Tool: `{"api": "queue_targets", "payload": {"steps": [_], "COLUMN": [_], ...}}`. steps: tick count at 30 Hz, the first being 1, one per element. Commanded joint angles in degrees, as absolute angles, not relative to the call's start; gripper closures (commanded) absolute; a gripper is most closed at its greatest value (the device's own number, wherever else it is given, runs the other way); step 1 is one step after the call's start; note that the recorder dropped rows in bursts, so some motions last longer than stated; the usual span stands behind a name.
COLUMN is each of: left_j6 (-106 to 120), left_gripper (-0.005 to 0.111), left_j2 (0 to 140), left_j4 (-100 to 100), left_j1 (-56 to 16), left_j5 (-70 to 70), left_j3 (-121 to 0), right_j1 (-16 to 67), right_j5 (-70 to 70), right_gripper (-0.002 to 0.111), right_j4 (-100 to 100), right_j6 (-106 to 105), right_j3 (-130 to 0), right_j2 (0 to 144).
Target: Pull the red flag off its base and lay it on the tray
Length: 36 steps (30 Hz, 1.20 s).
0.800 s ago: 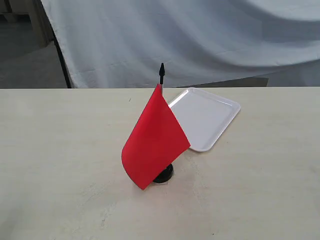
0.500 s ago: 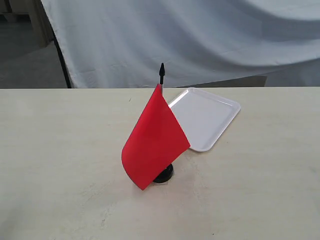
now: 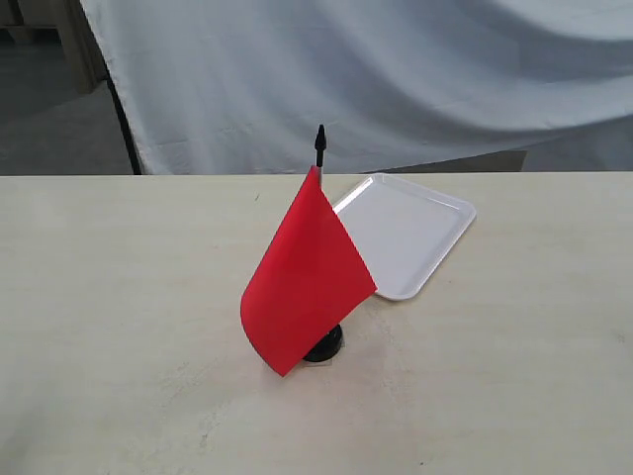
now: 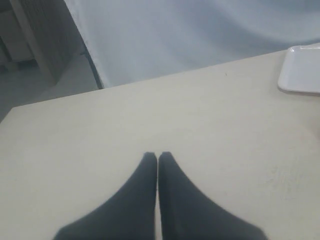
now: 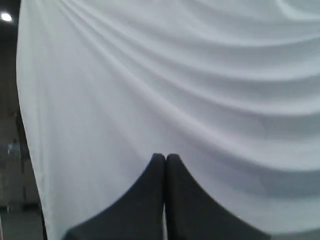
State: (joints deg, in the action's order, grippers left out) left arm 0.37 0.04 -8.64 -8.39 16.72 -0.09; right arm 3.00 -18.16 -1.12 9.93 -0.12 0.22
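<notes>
At desk [image 3: 119, 297] centre, the red flag [image 3: 307, 282] is standing upright in the base [image 3: 327, 346], with the tray [image 3: 415, 237] lying near it at about one o'clock. The left end effector [image 4: 157, 158] is hovering over the desk, jaws pressed together and gripping nothing. The right end effector [image 5: 165, 159] is likewise closed and empty, facing a white backdrop cloth [image 5: 200, 75]. Advice: one arm should be opening to pinch the black stick, the other pinning the base, then pulling straight up.
</notes>
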Motion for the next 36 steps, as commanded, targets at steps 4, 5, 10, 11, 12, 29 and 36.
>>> {"api": "queue_targets", "payload": {"steps": [4,5,10,11,12,29,36], "left_j6": [0.0,0.0,0.0,0.0,0.0,0.0,0.0], "left_gripper": [0.105,0.105,0.105,0.105,0.105,0.105,0.105], "left_j2": [0.0,0.0,0.0,0.0,0.0,0.0,0.0], "left_j4": [-8.8,-8.8,-8.5,-8.5,-8.5,-8.6,-8.6], "left_j1": [-8.7,-8.7,-8.7,-8.7,-8.7,-6.5,-6.5], "left_j5": [16.0,16.0,16.0,16.0,16.0,16.0,16.0], "left_j3": [0.0,0.0,0.0,0.0,0.0,0.0,0.0], "right_j1": [2.8,2.8,2.8,2.8,2.8,2.9,6.3], "right_j5": [-31.6,-29.3,-24.8,-27.4,-29.9,-62.8,-68.0], "right_gripper": [0.109,0.109,0.109,0.109,0.109,0.109,0.109], "right_j4": [-1.5,-1.5,-1.5,-1.5,-1.5,-29.7,-38.3], "right_j6": [25.7,30.5,31.5,31.5,31.7,26.2,25.8], "right_j3": [0.0,0.0,0.0,0.0,0.0,-6.2,-16.8], "right_j2": [0.0,0.0,0.0,1.2,3.0,75.0,93.7]}}
